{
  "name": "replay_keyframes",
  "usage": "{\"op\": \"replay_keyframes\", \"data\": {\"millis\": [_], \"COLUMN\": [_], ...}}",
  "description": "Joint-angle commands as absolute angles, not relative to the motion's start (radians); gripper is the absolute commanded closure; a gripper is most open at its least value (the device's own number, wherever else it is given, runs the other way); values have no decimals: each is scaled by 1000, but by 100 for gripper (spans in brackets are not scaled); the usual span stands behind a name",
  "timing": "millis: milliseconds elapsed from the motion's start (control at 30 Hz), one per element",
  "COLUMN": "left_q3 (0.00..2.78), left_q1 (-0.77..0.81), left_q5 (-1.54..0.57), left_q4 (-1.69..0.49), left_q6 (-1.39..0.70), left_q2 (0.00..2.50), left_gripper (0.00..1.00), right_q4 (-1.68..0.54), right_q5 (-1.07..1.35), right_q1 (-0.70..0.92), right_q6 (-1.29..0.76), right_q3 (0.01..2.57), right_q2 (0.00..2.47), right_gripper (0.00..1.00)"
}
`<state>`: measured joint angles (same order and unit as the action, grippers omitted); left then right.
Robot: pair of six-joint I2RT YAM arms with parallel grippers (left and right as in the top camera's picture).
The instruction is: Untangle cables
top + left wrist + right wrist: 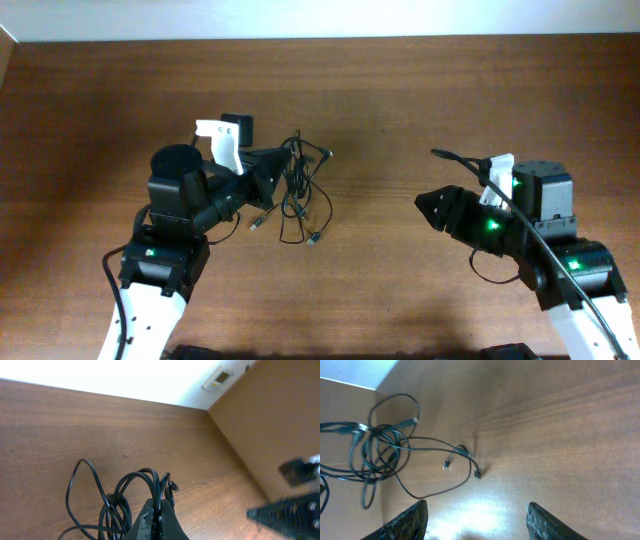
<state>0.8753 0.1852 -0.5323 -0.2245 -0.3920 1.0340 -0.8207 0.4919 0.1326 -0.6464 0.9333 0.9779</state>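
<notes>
Left pincer (158, 511) pinches the cables (297, 186), tangle bunched right at its tips. Right pincer (477, 522) hangs spread wide, cables well ahead of it in the air.

tabletop (400, 90): brown wood grain is filling every view.
wall (300, 18): white, it is running along the far edge.
wall plate (220, 378): it is sitting pale on the white.
glare (475, 515): it is shining softly on the wood.
</notes>
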Motion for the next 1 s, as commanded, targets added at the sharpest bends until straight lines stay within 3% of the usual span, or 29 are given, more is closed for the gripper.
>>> {"op": "replay_keyframes", "data": {"millis": [0,67,133,333,400,467,667,700,767,800,833,967], "left_q3": [883,883,883,883,883,883,883,883,883,883,883,883], "left_q1": [180,180,180,180,180,180,181,181,181,181,181,181], "left_q5": [-358,-344,-344,-343,-344,-344,-405,-404,-403,-403,-391,-142], "left_q4": [-219,-218,-250,-264,-264,-264,-268,-271,-301,-302,-325,-548], "left_q6": [-787,-887,-886,-1029,-1028,-1028,-1029,-1029,-1029,-1028,-1028,-1028], "left_q2": [1012,1012,1012,1015,1015,1015,1015,1015,1015,1015,1015,1015], "left_gripper": [100,100,100,100,100,100,100,100,100,100,100,96], "right_q4": [-869,-859,-790,-579,-470,-292,-88,-39,125,168,207,337], "right_q5": [602,694,828,861,857,704,437,462,524,554,584,661], "right_q1": [131,150,223,457,492,561,707,707,707,706,706,706], "right_q6": [-662,-645,-509,-514,-644,-967,-1082,-1082,-1025,-1025,-983,-913], "right_q3": [950,950,950,950,950,950,950,950,950,950,950,950], "right_q2": [1065,1159,1239,1259,1259,1259,1311,1347,1386,1395,1395,1394], "right_gripper": [37,40,52,51,51,46,44,56,63,75,95,96]}}
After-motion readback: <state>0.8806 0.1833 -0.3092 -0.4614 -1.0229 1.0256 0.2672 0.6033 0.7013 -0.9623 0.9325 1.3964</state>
